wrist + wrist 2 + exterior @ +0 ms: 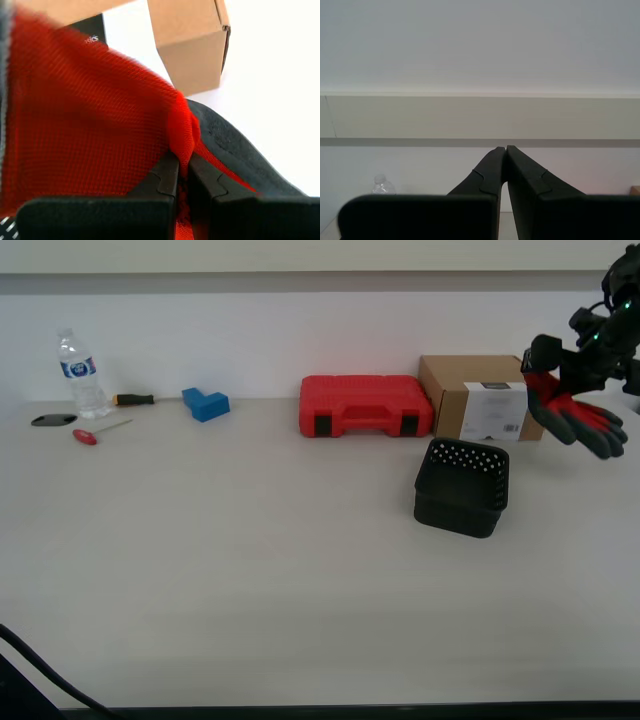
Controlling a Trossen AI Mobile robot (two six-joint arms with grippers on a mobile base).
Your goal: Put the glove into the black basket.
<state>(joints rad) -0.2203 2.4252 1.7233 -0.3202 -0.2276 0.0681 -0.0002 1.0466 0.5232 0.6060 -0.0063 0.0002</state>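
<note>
White tabletop; my first gripper (pixel 556 368) pinches the glove (pixel 578 418) aloft; carry it over the black basket (pixel 462 486) before releasing. My second gripper (pixel 506 150) is clenched, empty.

Even, bright, diffuse indoor light fills all three views, with no glare. In the exterior view the table (pixel 250 560) is pale and slightly washed out; the black basket (pixel 462 486) casts only a faint, soft shadow. The first wrist view shows the glove (pixel 90 125) very close, blurred and out of focus at its edges. The second wrist view is sharp but flat and low in contrast.
</note>
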